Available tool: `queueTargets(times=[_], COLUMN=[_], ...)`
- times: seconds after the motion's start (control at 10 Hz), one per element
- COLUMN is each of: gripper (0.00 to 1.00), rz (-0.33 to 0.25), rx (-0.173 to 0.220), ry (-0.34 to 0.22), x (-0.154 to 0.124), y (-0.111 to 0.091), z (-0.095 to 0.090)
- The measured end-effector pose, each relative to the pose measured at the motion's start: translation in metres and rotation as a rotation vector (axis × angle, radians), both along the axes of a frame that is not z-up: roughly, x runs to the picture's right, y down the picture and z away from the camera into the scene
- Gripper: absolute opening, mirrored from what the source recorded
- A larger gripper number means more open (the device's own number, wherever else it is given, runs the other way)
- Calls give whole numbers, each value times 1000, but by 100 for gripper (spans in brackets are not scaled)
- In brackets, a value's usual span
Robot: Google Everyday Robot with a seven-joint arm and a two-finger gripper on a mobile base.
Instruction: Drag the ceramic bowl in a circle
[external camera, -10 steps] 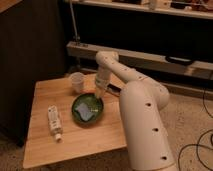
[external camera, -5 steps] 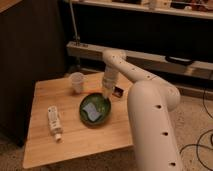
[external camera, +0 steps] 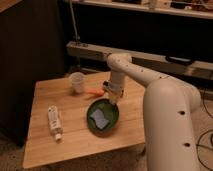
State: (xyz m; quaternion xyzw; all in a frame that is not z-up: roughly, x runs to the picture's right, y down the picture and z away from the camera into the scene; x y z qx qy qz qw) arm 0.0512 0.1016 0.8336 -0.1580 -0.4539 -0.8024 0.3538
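Note:
The ceramic bowl [external camera: 102,117] is a wide, shallow dark-green dish on the wooden table [external camera: 45,145], near its right edge. A pale blue-white patch lies inside it. My gripper [external camera: 114,98] hangs from the white arm [external camera: 165,110] and comes down at the bowl's far right rim, touching or very close to it.
A small translucent white cup [external camera: 77,82] stands at the back of the table. An orange carrot-like item [external camera: 96,92] lies between cup and gripper. A white bottle [external camera: 54,121] lies at the left. A dark panel stands left of the table; shelving runs behind.
The bowl has slid right and toward the table's front edge with the gripper at its rim. The arm has swung right. The orange item, partly hidden before, now shows more.

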Motion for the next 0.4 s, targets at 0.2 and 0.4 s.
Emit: queueTargets(times=[0.2, 0.4], gripper=[10, 10], rz=[-60, -96], rx=[-8, -8], ry=[-54, -95], x=[-32, -64], y=[26, 31], z=[-19, -19])
